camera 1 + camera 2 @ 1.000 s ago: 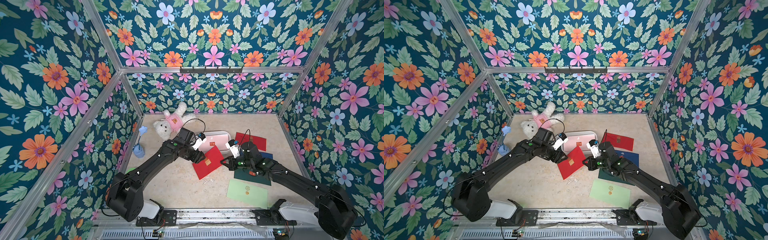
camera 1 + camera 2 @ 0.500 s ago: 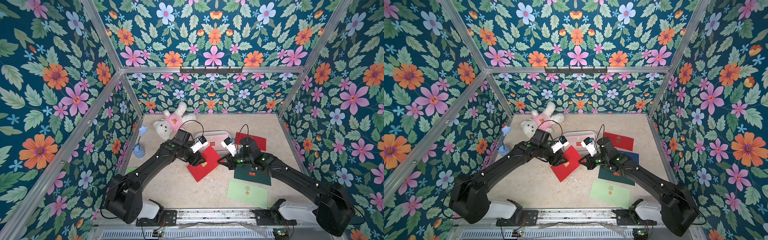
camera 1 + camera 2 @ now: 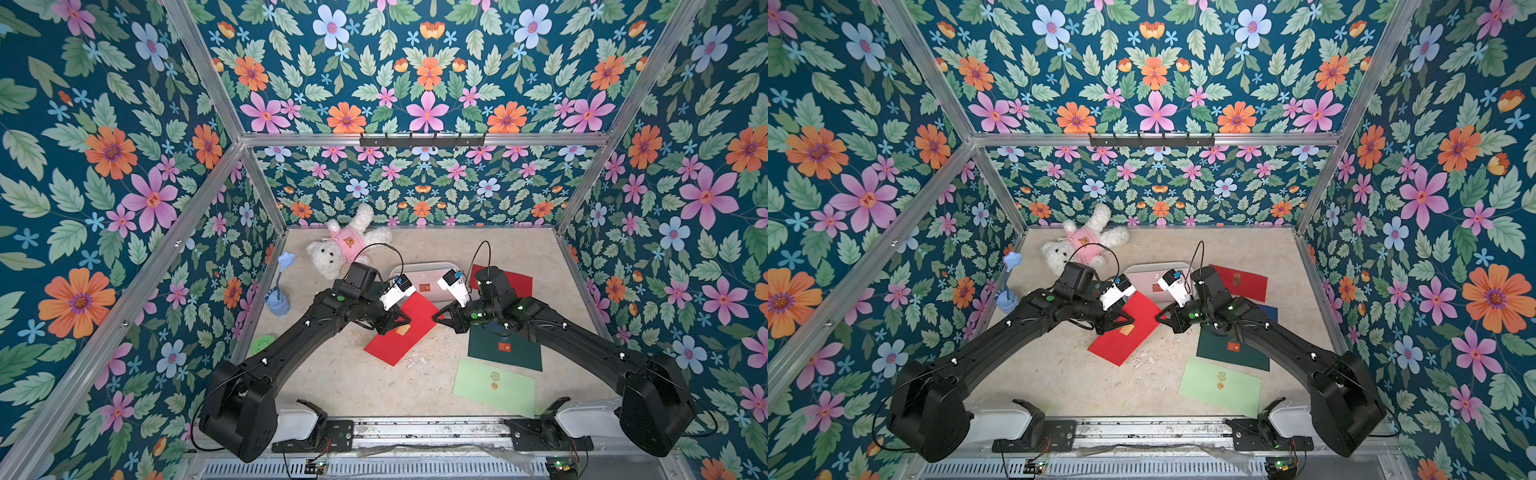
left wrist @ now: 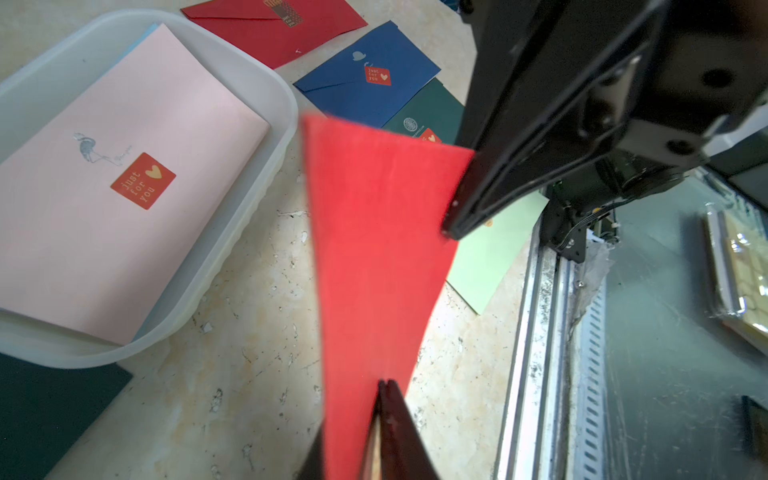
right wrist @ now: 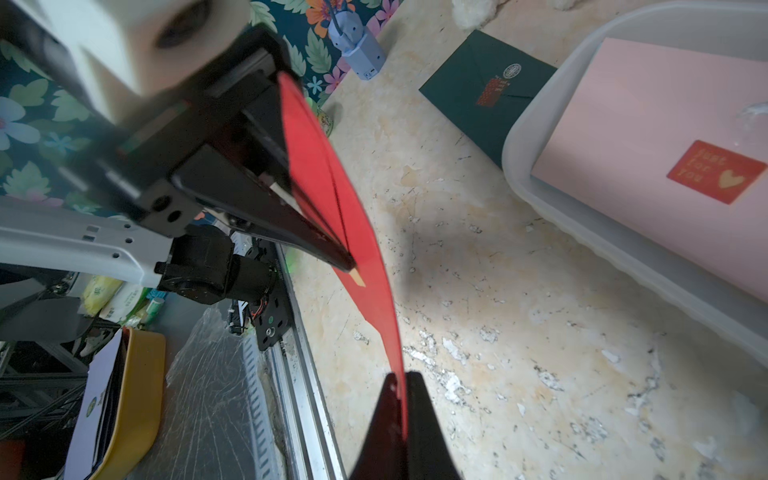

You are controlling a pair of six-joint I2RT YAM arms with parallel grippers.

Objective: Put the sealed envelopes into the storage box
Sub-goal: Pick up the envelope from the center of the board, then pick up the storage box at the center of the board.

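- The red envelope (image 3: pixel 390 348) is held off the desk (image 3: pixel 353 386) between the two arms, tilted, just in front of the storage box (image 3: pixel 428 264). A gold sticker (image 3: pixel 402 330) sits on its upper face.
- The left jaws are clamped on its edge beside the sticker; the left wrist view shows them closed on the paper.
- The right jaws are clamped on the opposite corner, and the sheet bows between the two grips.
- Inside the storage box lies a pink envelope (image 4: pixel 124 232), with a light blue envelope (image 4: pixel 145 34) showing at its edge beneath.
- On the desk near the right arm lie a dark red envelope (image 3: pixel 517 284), a navy envelope (image 4: pixel 353 93), a dark green envelope (image 3: pixel 524 356) and a light green envelope (image 3: pixel 511 395).
- A second dark green envelope (image 5: pixel 459 97) lies beside the box.
- A teddy bear (image 3: pixel 340 249) and a blue cup (image 3: pixel 276 301) sit at the far left, the bear right next to the second dark green envelope.
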